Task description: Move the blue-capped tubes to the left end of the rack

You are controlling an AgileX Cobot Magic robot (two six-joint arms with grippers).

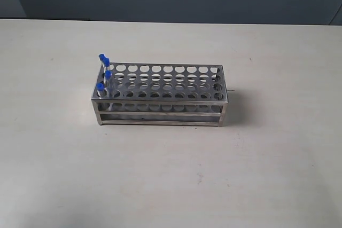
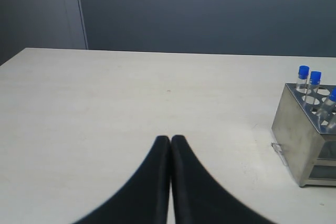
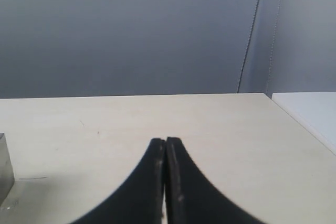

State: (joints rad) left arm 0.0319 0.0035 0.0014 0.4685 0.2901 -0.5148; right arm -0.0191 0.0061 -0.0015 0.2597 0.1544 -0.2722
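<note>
rack [image 1: 160,97]: shiny steel | tubes [image 1: 108,81]: clear, blue caps | table [image 1: 171,174]: matt

Pale off-white matte surface [image 1: 176,185], faint scuffs and specks here and there, carries the steel rack [image 1: 160,113] standing flat on its frame slightly left of centre, long side facing the exterior camera, soft shadow falling off its right end.
</note>
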